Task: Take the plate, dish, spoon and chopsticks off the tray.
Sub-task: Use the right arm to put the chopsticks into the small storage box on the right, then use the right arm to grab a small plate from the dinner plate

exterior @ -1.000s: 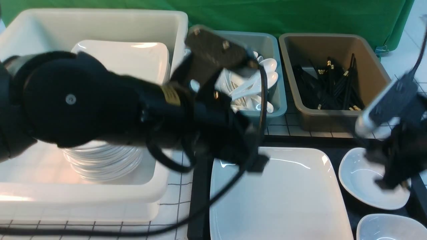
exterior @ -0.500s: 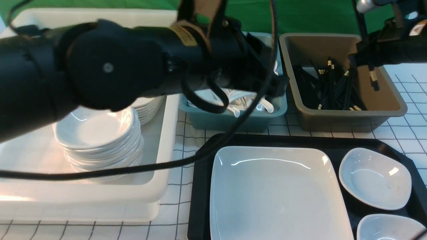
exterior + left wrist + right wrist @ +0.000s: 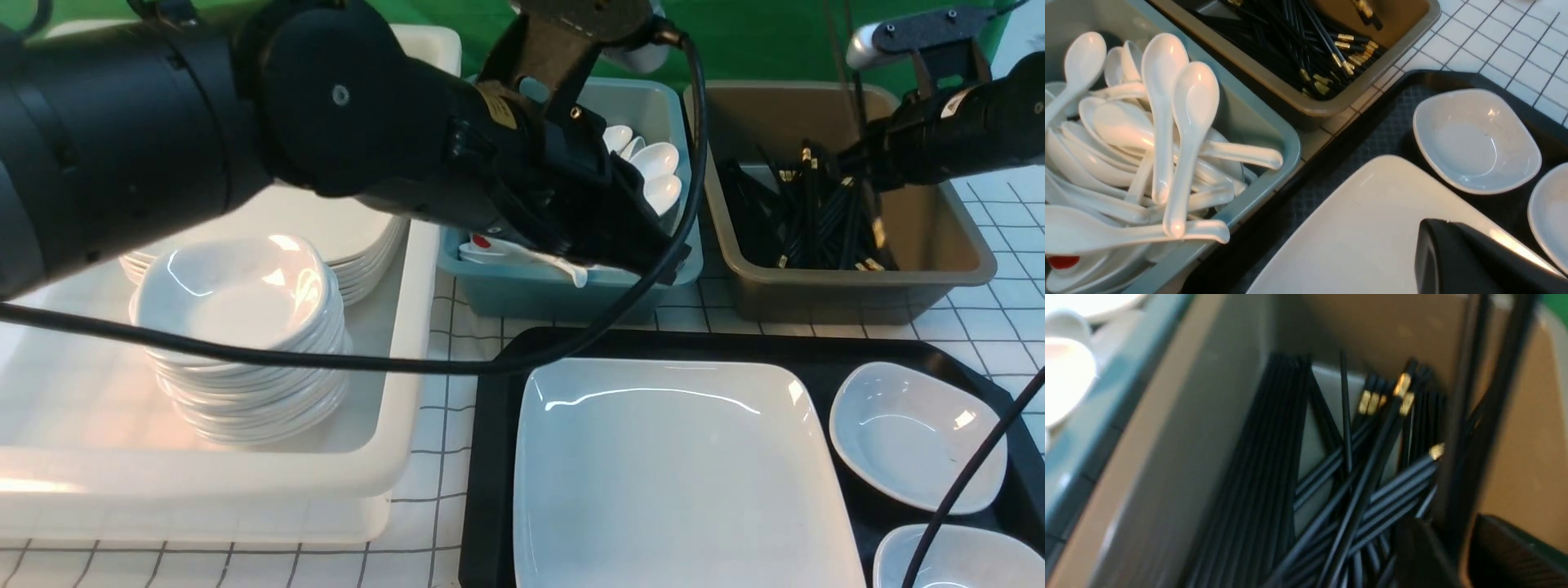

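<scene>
chopsticks [image 3: 876, 224] upright between fingers of right end effector [image 3: 1457, 539] | over brown tub [image 3: 971, 273] | grip: cannot tell

A white tub [image 3: 392, 482] on the gridded white counter [image 3: 441, 425] holds a stack of small rounded dishes [image 3: 245, 343] with a stack of square plates [image 3: 359, 237] behind it. Just beside it stands a blue-grey tub [image 3: 555, 298] heaped with white soup spoons [image 3: 1159, 122] — then a brown tub [image 3: 865, 298] of black, gold-tipped chopsticks [image 3: 808, 220]. A green backdrop [image 3: 767, 41] hangs behind.
</scene>
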You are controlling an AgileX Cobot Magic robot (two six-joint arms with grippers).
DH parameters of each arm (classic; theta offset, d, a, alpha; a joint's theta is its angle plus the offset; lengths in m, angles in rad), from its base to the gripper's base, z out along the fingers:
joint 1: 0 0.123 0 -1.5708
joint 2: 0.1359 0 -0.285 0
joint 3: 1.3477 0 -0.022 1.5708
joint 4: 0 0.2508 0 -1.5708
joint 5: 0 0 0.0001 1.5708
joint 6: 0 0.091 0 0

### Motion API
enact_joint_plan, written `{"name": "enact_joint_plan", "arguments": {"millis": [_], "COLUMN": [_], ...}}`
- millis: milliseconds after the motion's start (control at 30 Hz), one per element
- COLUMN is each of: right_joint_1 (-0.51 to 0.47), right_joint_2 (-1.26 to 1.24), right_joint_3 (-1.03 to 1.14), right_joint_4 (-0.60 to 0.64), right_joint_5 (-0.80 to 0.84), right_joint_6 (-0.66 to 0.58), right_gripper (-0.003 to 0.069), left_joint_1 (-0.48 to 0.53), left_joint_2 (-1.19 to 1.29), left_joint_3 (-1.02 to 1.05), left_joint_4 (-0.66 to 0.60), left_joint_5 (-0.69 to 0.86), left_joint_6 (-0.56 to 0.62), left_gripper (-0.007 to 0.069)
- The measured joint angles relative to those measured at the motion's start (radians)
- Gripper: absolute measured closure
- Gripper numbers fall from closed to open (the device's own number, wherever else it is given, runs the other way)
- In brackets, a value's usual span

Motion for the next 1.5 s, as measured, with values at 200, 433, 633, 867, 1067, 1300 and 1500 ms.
{"name": "enact_joint_plan", "arguments": {"millis": [200,433,633,867,1067,1300,1500], "right_joint_1": [-0.001,0.003,0.061,0.189,0.214,0.214,0.219], "right_joint_2": [-0.044,-0.262,-0.402,-0.403,-0.362,-0.314,-0.301], "right_joint_3": [-0.002,0.065,0.358,0.637,0.654,0.654,0.638], "right_joint_4": [-0.004,0.004,0.003,-0.015,-0.140,-0.204,-0.217], "right_joint_5": [0.172,0.699,0.668,0.421,0.299,0.295,0.278], "right_joint_6": [0.015,0.039,-0.032,-0.139,-0.047,-0.031,-0.084], "right_gripper": [0.0258,0.0612,0.0529,0.0211,0.0198,0.0228,0.0517], "left_joint_1": [0.000,0.000,0.000,0.000,0.000,0.000,0.000], "left_joint_2": [0.000,-0.014,-0.019,-0.019,-0.019,-0.019,-0.019], "left_joint_3": [0.000,0.000,0.012,0.033,0.033,0.033,0.033], "left_joint_4": [0.011,0.016,0.016,0.012,-0.010,-0.010,-0.010], "left_joint_5": [0.017,0.173,0.319,0.372,0.378,0.387,0.390], "left_joint_6": [-0.001,0.003,0.109,0.165,0.166,0.168,0.169], "left_gripper": [0.0627,0.0627,0.0627,0.0627,0.0627,0.0627,0.0627]}}
